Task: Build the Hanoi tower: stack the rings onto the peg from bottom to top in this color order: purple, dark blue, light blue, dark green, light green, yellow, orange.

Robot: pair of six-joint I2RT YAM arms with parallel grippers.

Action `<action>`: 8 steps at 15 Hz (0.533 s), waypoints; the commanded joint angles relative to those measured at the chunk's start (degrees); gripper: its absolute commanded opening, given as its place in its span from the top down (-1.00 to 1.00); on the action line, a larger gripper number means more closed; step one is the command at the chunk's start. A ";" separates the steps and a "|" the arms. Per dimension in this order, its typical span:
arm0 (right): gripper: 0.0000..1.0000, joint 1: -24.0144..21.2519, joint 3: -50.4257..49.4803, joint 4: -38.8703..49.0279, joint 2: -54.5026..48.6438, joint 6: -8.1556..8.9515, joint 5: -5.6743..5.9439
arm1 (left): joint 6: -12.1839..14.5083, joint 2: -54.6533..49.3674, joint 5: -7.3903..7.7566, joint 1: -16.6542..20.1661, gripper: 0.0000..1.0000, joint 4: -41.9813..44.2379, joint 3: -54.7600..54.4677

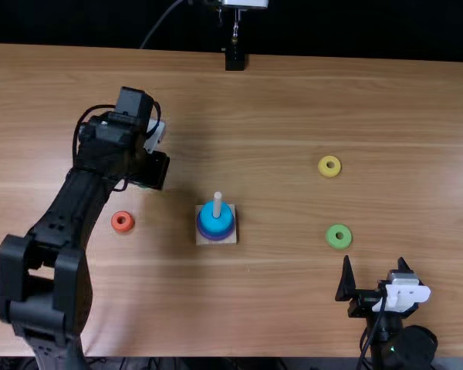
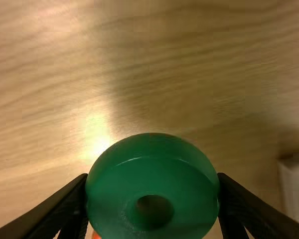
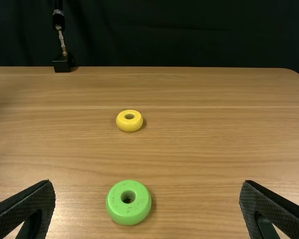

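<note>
My left claw (image 2: 152, 177) pinches the dark green ring (image 2: 152, 174) by its sides, leaving its middle free for the peg (image 1: 217, 202); my right claw (image 3: 147, 184) gapes wide, holding nothing.

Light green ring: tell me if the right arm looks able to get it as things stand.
Probably yes: the light green ring lies just ahead of the right claw, slightly left, with nothing between; the claw stands open wider than the ring, and the left arm is well away.

both arms (image 1: 59, 231) are black and blocky, with looping cables (image 1: 79, 129) (and white brackets (image 1: 402, 294)).
</note>
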 commanded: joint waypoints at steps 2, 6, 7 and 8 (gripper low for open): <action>-1.00 -0.75 -3.61 -3.85 -0.73 0.13 0.90 | -0.47 -4.70 0.10 -2.23 1.00 -6.39 4.80; -1.00 -0.75 -3.61 -3.85 -0.73 0.13 0.90 | -0.47 -7.34 -0.01 -3.64 1.00 -15.56 10.42; -1.00 -0.75 -3.61 -3.85 -0.73 0.03 0.90 | -0.58 -7.95 0.31 -4.69 1.00 -15.99 10.95; -1.00 -0.75 -3.61 -3.85 -0.73 0.03 0.90 | -1.53 -8.48 0.63 -6.01 1.00 -16.20 11.65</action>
